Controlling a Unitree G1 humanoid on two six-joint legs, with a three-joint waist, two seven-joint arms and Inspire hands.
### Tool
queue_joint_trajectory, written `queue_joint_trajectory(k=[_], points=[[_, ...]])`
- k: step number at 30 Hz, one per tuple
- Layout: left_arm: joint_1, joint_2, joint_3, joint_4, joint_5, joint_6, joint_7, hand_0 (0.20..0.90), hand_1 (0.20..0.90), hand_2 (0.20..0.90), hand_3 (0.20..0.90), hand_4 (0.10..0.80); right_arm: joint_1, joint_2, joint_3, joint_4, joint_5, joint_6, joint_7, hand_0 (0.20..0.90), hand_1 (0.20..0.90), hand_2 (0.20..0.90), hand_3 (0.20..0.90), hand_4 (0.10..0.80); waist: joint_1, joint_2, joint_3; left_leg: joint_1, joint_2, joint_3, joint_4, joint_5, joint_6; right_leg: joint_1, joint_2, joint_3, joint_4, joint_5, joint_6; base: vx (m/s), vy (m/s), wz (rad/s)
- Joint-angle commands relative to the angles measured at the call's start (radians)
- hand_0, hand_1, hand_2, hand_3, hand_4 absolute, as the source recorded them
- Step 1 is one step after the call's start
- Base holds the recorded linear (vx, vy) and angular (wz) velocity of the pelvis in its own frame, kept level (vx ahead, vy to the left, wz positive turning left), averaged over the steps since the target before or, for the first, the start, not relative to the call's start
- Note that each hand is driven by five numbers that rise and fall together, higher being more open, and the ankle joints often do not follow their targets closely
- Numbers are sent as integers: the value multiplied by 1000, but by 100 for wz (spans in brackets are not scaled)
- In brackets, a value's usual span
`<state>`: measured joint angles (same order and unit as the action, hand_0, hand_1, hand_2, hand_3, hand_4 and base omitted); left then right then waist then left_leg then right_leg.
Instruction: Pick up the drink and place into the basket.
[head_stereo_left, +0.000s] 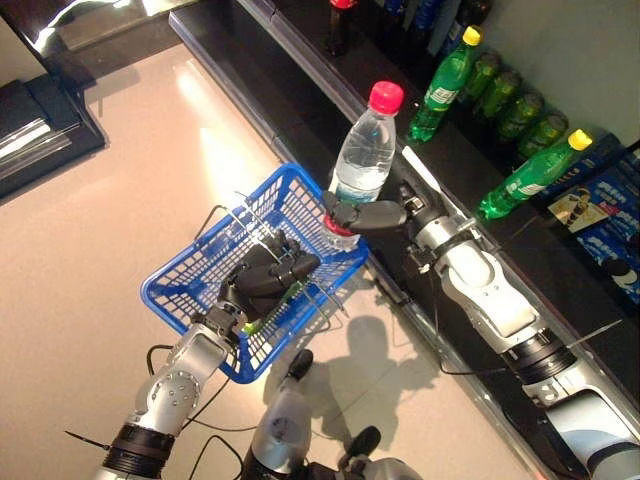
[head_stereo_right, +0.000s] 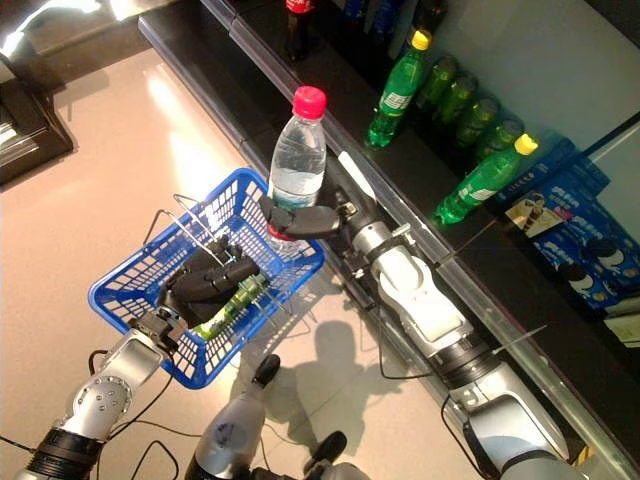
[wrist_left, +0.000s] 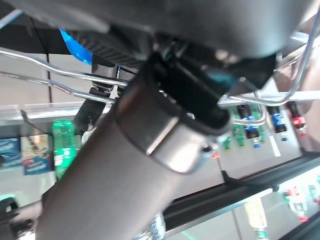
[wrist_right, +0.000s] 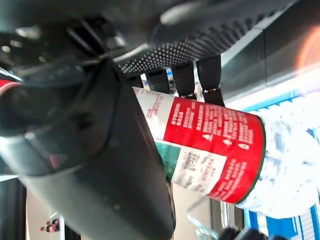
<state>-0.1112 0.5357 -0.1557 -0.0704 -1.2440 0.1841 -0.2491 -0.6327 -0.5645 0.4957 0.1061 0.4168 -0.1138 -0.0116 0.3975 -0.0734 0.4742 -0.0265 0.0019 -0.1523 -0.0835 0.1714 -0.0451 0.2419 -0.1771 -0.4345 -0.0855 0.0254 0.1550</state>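
My right hand is shut on a clear water bottle with a pink-red cap and a red label. It holds the bottle upright over the right rim of the blue basket. The bottle's red label shows close up in the right wrist view, with my thumb and fingers wrapped round it. My left hand is shut on the thin wire handles and holds the blue basket up in front of me. A green drink lies inside the basket under the left hand.
A dark shelf runs diagonally along the right, with green bottles with yellow caps, both standing upright, and dark bottles further back. Blue packs lie at the far right. Beige floor spreads to the left.
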Motion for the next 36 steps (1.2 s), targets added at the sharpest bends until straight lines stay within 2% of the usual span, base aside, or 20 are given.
queue_joint_trajectory(k=[1, 16, 36], points=[[-117, -78, -96, -270, -100, -89, -210, 300, 300, 300, 200, 100, -43, 66, 50, -70, 15, -132, -31, 300, 300, 300, 200, 100, -20, -11, -376, 78, 63, -3, -4, -122, -50, 1, -43, -30, -2, 16, 35, 0, 0, 0], [-152, -71, -138, -345, -90, -79, -277, 300, 300, 300, 200, 100, -66, 77, 137, 23, -74, -89, -37, 300, 300, 300, 200, 100, -6, -12, -387, 72, 58, -15, -4, -118, -52, 3, -47, -41, -2, 17, 38, 0, 0, 0], [-186, -51, -158, -411, -91, -79, -361, 300, 300, 300, 200, 100, -102, 62, 223, 287, -349, 4, -105, 300, 300, 300, 200, 100, 22, -26, -391, 67, 50, -41, -4, -115, -53, 6, -45, -61, -2, 21, 38, -7, 1, 6]])
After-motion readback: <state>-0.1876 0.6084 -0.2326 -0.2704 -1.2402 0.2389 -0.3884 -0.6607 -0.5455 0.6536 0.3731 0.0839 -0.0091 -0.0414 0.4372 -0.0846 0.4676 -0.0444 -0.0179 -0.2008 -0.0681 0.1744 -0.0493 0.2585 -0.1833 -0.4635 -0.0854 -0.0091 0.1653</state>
